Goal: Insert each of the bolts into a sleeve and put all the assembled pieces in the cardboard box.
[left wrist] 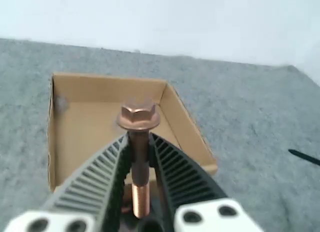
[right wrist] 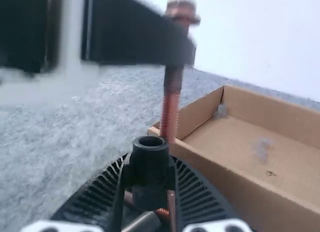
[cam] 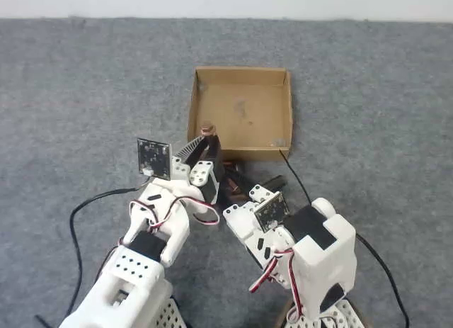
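**Current state.** The left gripper [left wrist: 139,141] is closed on the shank of the copper bolt [left wrist: 139,117], with the head up and the threaded end pointing down. In the high view this pair sits just above and left of frame centre, directly in front of the near wall of the cardboard box [cam: 244,115], which occupies the upper centre. The right gripper [right wrist: 149,174] is clamped around the black sleeve [right wrist: 149,148] with the bore facing up. In the high view it lies just right of and below the left gripper.

**Step status.** The bolt is not yet inserted. In the right wrist view the bolt tip hangs just beside the sleeve mouth, on the box side, and not over the bore.

**Hazards.**
1. **Misalignment.** If the bolt descends from this position, the tip is likely to strike the sleeve rim or pass outside it. The cause is the sideways offset between shank and bore.
2. **Tilt.** The jaws hold only a short band of the shank. A side load at the tip may pivot the bolt and jam the thread at the mouth.
3. **Slip.** Downward force on the rim may push the sleeve down through the right gripper's hold.
4. **Collision.** The grippers are near each other and close to the box wall. A correction toward the box may nudge it across the grey mat [cam: 85,87].
5. **Early release.** If the left gripper opens before the shank is seated, the bolt drops onto the mat, outside the box.
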You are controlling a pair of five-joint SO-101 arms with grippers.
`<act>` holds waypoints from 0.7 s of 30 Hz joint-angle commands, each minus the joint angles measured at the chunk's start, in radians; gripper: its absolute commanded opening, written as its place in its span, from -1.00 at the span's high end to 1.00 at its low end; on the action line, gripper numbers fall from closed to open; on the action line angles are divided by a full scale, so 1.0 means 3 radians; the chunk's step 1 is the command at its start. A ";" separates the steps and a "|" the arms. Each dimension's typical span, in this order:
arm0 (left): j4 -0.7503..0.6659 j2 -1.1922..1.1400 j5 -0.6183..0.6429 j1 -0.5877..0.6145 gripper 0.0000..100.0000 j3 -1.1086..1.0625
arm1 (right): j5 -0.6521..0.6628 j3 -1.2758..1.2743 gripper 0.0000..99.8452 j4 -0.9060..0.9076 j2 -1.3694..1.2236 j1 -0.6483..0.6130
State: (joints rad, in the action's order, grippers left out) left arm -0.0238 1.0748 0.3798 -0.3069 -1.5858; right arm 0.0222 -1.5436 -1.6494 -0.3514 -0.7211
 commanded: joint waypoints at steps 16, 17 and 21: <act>-0.0184 0.0128 -0.0092 0.0343 0.98 0.0090 | 0.0419 0.0113 0.99 0.0335 0.0043 -0.0100; -0.0184 0.0128 -0.0092 0.0343 0.98 0.0090 | 0.0419 0.0113 0.99 0.0345 0.0043 -0.0100; -0.0148 0.0128 -0.0092 0.0358 0.98 0.0084 | 0.0414 0.0118 0.99 0.0361 0.0054 -0.0095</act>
State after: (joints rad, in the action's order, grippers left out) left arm -0.0468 1.0748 0.3629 -0.2071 -1.5858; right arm 0.1297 -1.5359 -1.5497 -0.3514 -0.7748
